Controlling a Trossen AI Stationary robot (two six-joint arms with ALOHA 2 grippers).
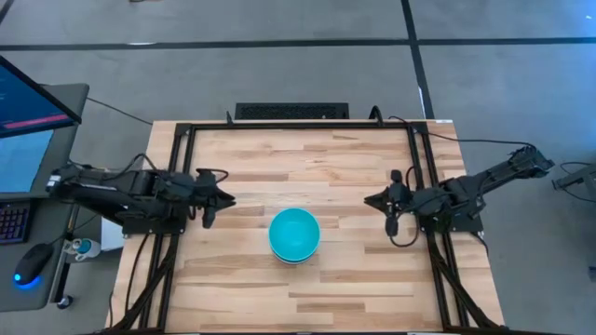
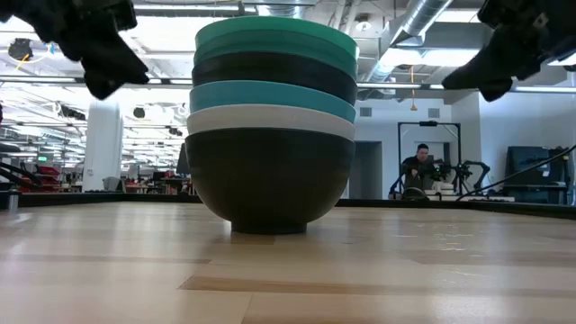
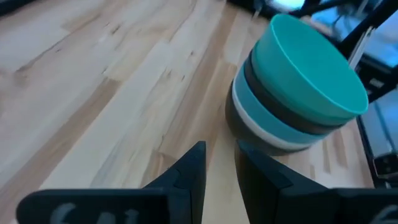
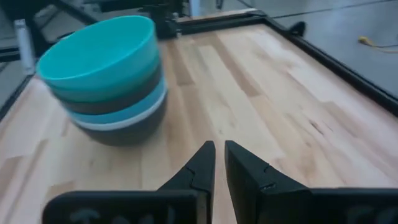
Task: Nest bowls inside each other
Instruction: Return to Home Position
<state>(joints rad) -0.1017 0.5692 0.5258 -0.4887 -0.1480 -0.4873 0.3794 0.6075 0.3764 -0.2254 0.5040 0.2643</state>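
Note:
The bowls stand nested in one stack (image 1: 294, 234) near the middle of the wooden table, resting on the base of the black bottom bowl (image 2: 268, 184). Above it show the rims of a white, a cyan-blue, a black and a dark teal-green bowl, with a cyan-blue bowl (image 3: 311, 62) on top. The stack also shows in the right wrist view (image 4: 106, 81). My left gripper (image 1: 226, 198) hovers left of the stack, open and empty (image 3: 221, 155). My right gripper (image 1: 370, 200) hovers right of it, partly open and empty (image 4: 219, 149). Both are raised above the table (image 2: 108, 63) (image 2: 490, 76).
Black frame rails (image 1: 177, 186) (image 1: 424, 177) run along the table's left, right and far sides. A keyboard (image 1: 291, 111) lies beyond the far edge. A monitor (image 1: 28, 102) and a mouse (image 1: 33, 263) are at the left. A person (image 2: 420, 166) sits in the room behind.

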